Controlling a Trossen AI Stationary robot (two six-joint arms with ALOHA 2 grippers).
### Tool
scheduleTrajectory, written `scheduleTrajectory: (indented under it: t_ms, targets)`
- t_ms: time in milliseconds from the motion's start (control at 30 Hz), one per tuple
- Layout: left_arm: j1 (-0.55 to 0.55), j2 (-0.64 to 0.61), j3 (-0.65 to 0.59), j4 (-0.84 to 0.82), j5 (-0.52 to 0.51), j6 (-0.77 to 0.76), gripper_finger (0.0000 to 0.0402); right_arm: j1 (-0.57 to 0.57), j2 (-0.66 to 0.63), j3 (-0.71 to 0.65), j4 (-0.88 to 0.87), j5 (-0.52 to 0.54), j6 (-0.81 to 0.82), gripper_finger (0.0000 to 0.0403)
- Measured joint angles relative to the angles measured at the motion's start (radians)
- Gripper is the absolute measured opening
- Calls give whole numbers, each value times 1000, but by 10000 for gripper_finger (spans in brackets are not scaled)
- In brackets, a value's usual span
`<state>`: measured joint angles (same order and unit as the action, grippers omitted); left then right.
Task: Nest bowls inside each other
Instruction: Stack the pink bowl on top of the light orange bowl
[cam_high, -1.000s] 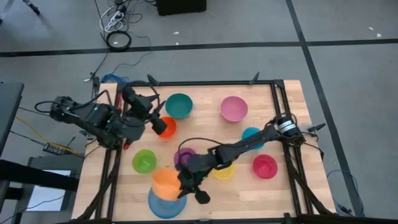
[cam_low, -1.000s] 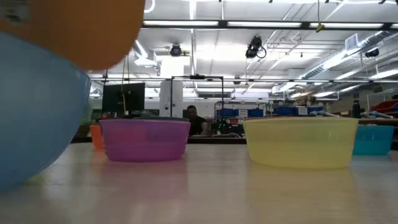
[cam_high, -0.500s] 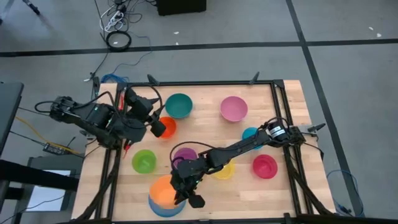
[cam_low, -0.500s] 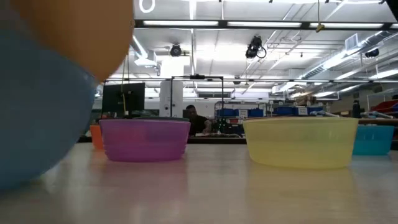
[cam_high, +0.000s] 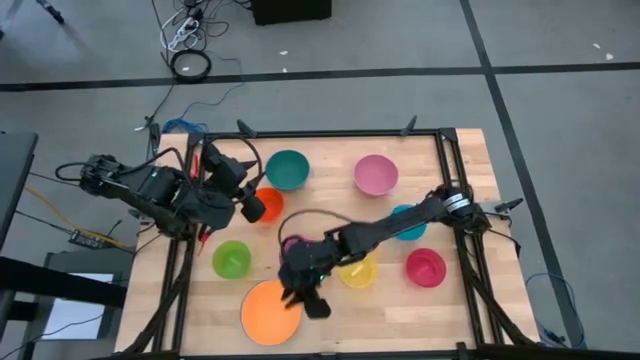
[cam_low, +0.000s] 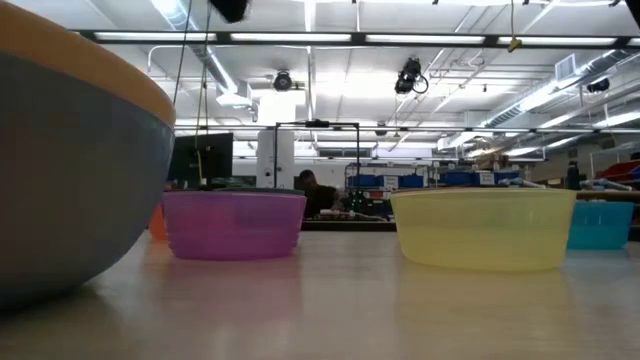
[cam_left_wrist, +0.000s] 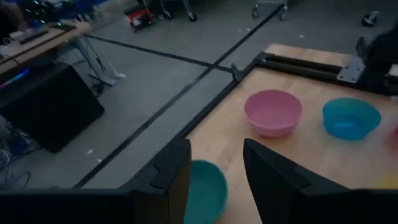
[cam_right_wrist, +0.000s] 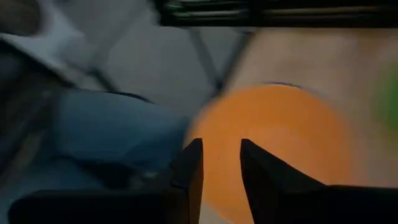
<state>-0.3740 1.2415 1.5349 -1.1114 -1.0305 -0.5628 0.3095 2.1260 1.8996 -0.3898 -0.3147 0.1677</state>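
Grey floor, ceiling strip lights

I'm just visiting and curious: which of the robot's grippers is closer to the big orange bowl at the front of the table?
The right gripper. It hangs well above the orange bowl's rim. The left gripper waits farther back, over the red-orange bowl.

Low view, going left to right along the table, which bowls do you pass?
Orange bowl nested in the big light blue bowl → purple bowl → yellow bowl → cyan bowl. A sliver of another orange-coloured bowl peeks out beside the purple one; its place is unclear.
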Motion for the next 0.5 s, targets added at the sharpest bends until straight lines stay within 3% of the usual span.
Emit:
scheduleTrajectory:
  t_ms: [333,500]
  targets:
    - [-1,-1,-15,-230,152,-203,157,-71,-264,-23,-502,668,-109,100]
    - [-1,1,-72,-236,227,-216,157,-160,-406,-110,-685,713,23,109]
